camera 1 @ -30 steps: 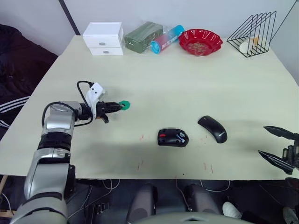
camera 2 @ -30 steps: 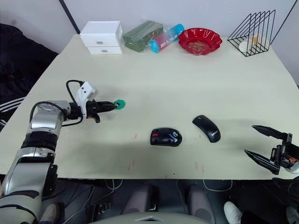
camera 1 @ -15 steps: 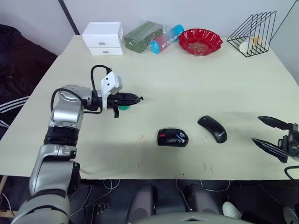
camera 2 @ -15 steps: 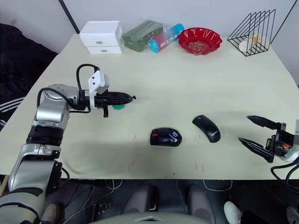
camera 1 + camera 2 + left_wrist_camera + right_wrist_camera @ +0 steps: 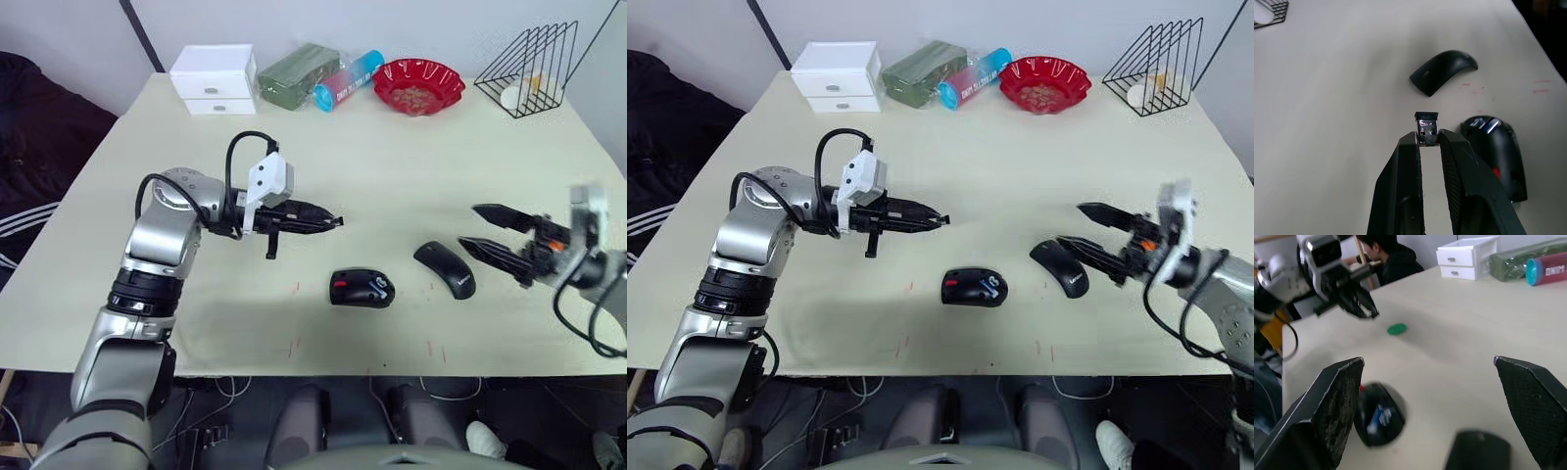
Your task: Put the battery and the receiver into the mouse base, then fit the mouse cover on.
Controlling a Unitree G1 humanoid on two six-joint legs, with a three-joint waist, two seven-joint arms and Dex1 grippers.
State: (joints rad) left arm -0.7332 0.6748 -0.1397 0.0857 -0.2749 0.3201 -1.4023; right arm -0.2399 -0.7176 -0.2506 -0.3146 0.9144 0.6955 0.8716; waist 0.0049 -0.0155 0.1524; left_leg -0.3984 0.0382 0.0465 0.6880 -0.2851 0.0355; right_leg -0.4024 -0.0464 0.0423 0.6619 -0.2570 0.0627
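The mouse base [image 5: 362, 289], black with a red wheel, lies at the front centre of the table with a blue-and-white battery [image 5: 378, 287] in its compartment. The glossy black mouse cover [image 5: 446, 269] rests just to its right. My left gripper [image 5: 338, 223] hovers above and left of the base, shut on the small receiver [image 5: 1427, 128], whose metal end sticks out past the fingertips. My right gripper [image 5: 468, 225] is open, raised beside the cover's right end and pointing left, with nothing between its fingers.
A green disc [image 5: 1397, 328] lies on the table behind the left gripper. Along the far edge stand a white drawer box [image 5: 216, 78], a green package [image 5: 299, 76], a tube [image 5: 348, 83], a red bowl [image 5: 419, 86] and a wire rack [image 5: 534, 64]. A person [image 5: 1386, 254] sits at the left side of the table.
My left gripper has travelled right from the green disc toward the mouse base with the receiver in it. My right gripper has risen from the front right edge and swung left to the cover.
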